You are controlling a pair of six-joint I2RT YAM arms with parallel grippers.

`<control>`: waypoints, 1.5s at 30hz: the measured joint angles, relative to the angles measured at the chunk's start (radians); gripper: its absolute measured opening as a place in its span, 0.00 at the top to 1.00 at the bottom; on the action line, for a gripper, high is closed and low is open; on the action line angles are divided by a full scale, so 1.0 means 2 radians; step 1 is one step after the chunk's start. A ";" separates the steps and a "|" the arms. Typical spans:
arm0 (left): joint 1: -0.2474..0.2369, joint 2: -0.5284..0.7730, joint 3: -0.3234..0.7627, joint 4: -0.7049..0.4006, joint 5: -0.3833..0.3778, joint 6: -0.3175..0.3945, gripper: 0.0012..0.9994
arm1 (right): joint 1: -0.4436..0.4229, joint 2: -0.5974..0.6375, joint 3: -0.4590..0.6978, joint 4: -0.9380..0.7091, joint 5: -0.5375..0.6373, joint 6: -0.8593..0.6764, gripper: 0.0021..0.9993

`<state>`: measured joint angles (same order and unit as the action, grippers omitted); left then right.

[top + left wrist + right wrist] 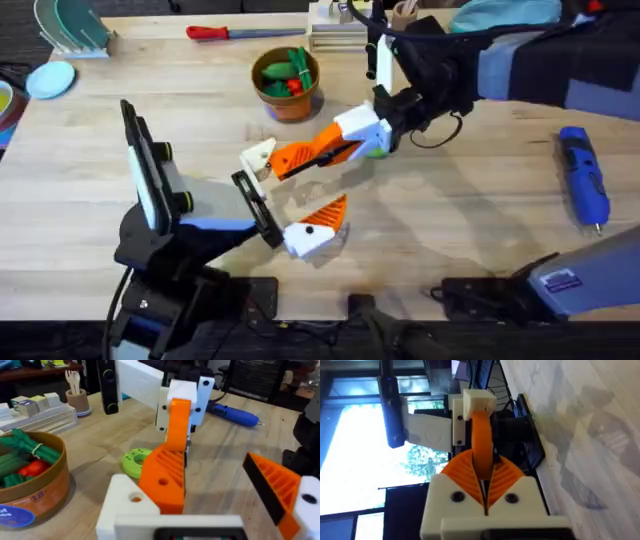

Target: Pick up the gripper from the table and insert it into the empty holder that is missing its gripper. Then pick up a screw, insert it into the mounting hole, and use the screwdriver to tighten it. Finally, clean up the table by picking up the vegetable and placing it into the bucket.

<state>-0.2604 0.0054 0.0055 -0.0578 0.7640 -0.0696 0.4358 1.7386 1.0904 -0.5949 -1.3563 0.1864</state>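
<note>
Already the right gripper clenched the gripper, its long axis pointing straight at the holder just beyond; the left gripper was spread open.

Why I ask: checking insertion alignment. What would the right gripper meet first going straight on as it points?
The left arm's white holder: the right gripper, shut on the orange finger piece, aims straight at it. The piece's tip looks at or touching the holder, though depth is unclear.
</note>
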 joint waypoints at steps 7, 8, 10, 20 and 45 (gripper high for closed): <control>0.000 0.000 0.000 0.000 -0.001 0.000 0.01 | 0.003 0.000 0.000 0.033 0.000 0.010 0.99; 0.000 0.000 0.000 0.000 -0.003 0.000 0.01 | 0.004 0.000 0.000 0.043 0.001 0.016 0.99; 0.001 0.000 0.000 0.001 -0.010 0.000 0.01 | 0.008 0.000 0.000 0.068 0.003 0.037 0.99; 0.003 0.000 0.000 0.001 -0.022 -0.002 0.01 | 0.043 0.026 0.000 0.206 0.010 0.169 0.99; 0.000 0.000 0.000 0.000 0.007 -0.009 0.01 | 0.042 0.041 0.000 0.222 -0.004 0.230 0.73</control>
<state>-0.2596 0.0055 0.0055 -0.0583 0.7777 -0.0872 0.5205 1.8198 1.0908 -0.1513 -1.3633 0.6464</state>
